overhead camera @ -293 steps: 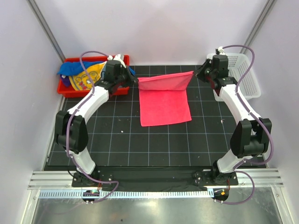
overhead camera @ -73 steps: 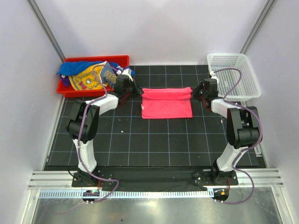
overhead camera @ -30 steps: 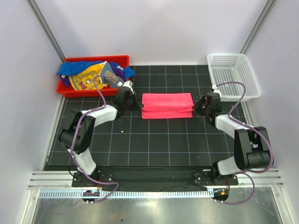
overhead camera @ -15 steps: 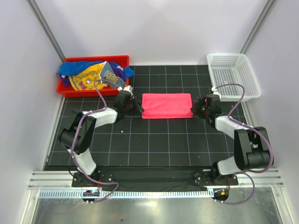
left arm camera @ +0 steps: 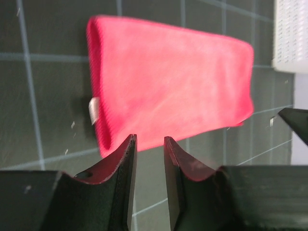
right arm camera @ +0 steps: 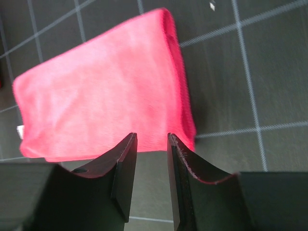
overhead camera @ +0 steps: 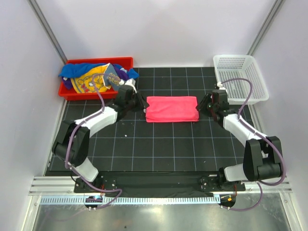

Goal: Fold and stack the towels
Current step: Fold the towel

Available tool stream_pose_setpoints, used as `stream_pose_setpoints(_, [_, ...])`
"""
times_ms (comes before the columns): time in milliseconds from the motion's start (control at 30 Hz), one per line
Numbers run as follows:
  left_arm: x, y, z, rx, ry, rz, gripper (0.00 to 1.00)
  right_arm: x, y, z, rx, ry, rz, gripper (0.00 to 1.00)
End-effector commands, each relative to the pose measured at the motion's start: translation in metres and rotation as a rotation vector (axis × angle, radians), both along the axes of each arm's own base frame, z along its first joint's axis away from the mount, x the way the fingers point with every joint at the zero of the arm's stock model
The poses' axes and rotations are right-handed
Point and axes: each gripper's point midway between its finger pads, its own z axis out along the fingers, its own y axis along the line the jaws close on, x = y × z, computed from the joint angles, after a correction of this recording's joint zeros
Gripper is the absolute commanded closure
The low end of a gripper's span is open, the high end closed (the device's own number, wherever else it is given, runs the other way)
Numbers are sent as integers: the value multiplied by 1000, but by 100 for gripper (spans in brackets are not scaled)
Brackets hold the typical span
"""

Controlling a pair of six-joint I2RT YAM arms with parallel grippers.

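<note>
A hot pink towel (overhead camera: 171,109) lies folded into a narrow rectangle on the black grid mat. It fills the upper part of the left wrist view (left arm camera: 168,82) and of the right wrist view (right arm camera: 101,96). My left gripper (overhead camera: 139,105) hovers just off its left end, open, with only mat between the jaws (left arm camera: 149,139). Just off the right end, my right gripper (overhead camera: 204,107) is open too and holds nothing (right arm camera: 151,137). More towels (overhead camera: 91,77), blue, yellow and purple, are heaped in the red bin.
The red bin (overhead camera: 122,62) stands at the back left of the mat. A white mesh basket (overhead camera: 240,77) sits at the back right, and its edge (left arm camera: 291,36) shows in the left wrist view. Grey walls close in both sides.
Both grippers have opened and let go of the pink towel's ends. They have moved lower and toward the front of the mat. The towel now lies flat and folded.
</note>
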Motion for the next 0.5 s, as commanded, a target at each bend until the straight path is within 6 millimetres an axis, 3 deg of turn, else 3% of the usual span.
stream_pose_setpoints(0, [22, -12, 20, 6, -35, -17, 68, 16, 11, 16, -22, -8, 50, 62])
stream_pose_setpoints(67, [27, -17, 4, 18, 8, -27, 70, 20, 16, 9, -12, 17, 75, 62])
stream_pose_setpoints(167, [34, -24, -8, 16, 37, -39, 72, 21, 21, -20, -5, 90, 95, 62])
stream_pose_setpoints(333, [27, -16, -58, 73, 155, -8, 75, 3, 15, -77, -16, 240, 75, 64])
stream_pose_setpoints(467, [17, -11, -79, 106, 211, -5, 76, -7, 9, -92, -15, 282, 45, 64])
